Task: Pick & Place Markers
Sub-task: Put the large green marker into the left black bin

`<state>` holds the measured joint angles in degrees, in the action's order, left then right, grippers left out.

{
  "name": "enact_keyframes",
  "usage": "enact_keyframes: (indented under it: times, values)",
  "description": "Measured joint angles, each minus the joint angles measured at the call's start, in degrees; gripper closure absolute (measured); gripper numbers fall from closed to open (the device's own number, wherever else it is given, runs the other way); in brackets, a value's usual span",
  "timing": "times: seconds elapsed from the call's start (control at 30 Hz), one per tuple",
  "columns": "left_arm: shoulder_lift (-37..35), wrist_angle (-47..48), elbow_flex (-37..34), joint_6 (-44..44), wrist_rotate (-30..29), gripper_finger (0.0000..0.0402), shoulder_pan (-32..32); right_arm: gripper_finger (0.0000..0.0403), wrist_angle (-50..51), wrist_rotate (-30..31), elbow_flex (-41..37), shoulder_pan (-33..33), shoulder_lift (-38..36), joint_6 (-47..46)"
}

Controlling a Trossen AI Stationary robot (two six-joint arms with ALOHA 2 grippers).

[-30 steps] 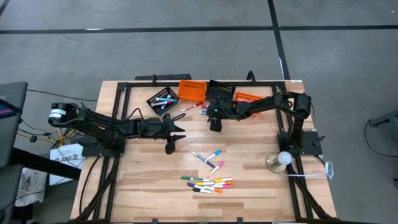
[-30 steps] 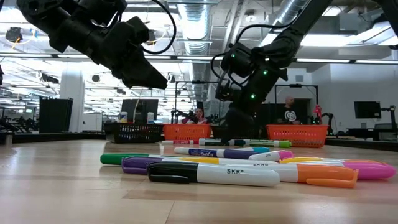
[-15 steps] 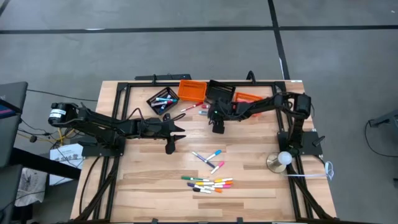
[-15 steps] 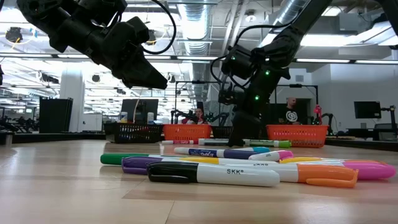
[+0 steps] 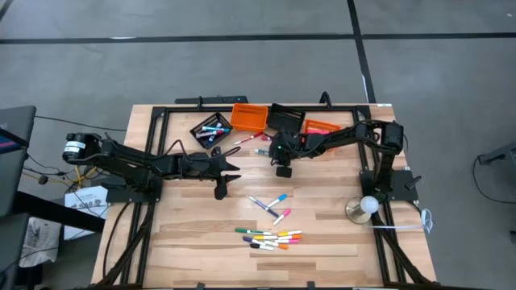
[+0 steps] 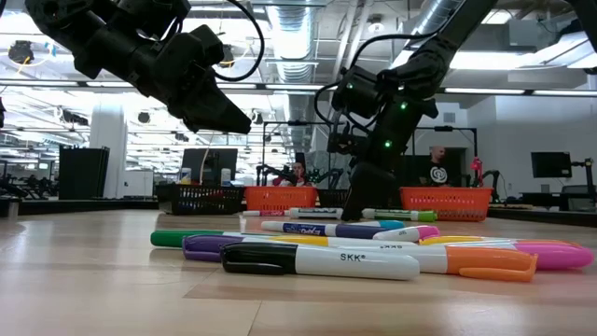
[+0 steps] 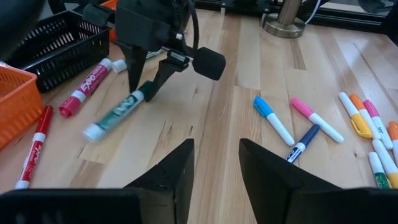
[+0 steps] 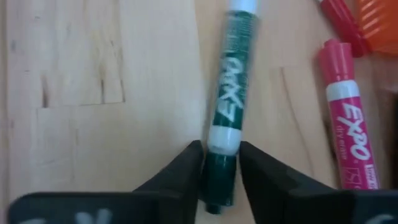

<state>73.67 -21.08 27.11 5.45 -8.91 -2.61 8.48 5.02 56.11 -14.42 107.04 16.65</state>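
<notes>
Broadly, the wooden table (image 5: 193,234) carries both dark arms, four bins along its far edge and markers scattered in groups. From the side, the left arm reaches toward the middle, and the left gripper (image 5: 227,171) hangs above bare wood with its two fingers (image 7: 171,177) parted by a moderate gap and nothing between them. From the opposite side the right arm stretches across, and the right gripper (image 5: 283,168) is down near the far bins, its fingers (image 8: 180,174) drawn in against the dark cap end of a green marker (image 8: 225,118); the marker's white-tipped end points away from the gripper, tilted down toward the wood. Beside it lie a pink marker (image 8: 348,118) and a red marker (image 7: 34,146). A black bin (image 5: 208,129) holds several markers, next to an orange bin (image 5: 249,118). Nearer the front, three markers (image 5: 271,206) lie loosely together, and a tighter cluster of markers (image 5: 269,238) lies closest to the front edge
</notes>
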Motion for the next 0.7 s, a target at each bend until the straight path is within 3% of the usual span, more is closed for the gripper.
enact_keyframes:
  times: [0.17, 0.43, 0.7]
  values:
    - [0.00, 0.00, 0.00, 0.00, 0.02, 0.0275, 0.00, 0.0361, 0.03, -0.31, -0.03, 0.05, -0.07, -0.11]
    - [1.10, 1.65, 0.02, -0.58, -0.47, 0.0275, 0.02, 0.0356, 3.42, -1.05, 2.51, 1.12, 0.14, -0.60]
    - [7.19, -0.64, 0.03, -6.71, -7.20, 0.0270, 0.38, 0.0353, 10.23, -0.61, 8.24, 6.17, 0.15, 0.36]
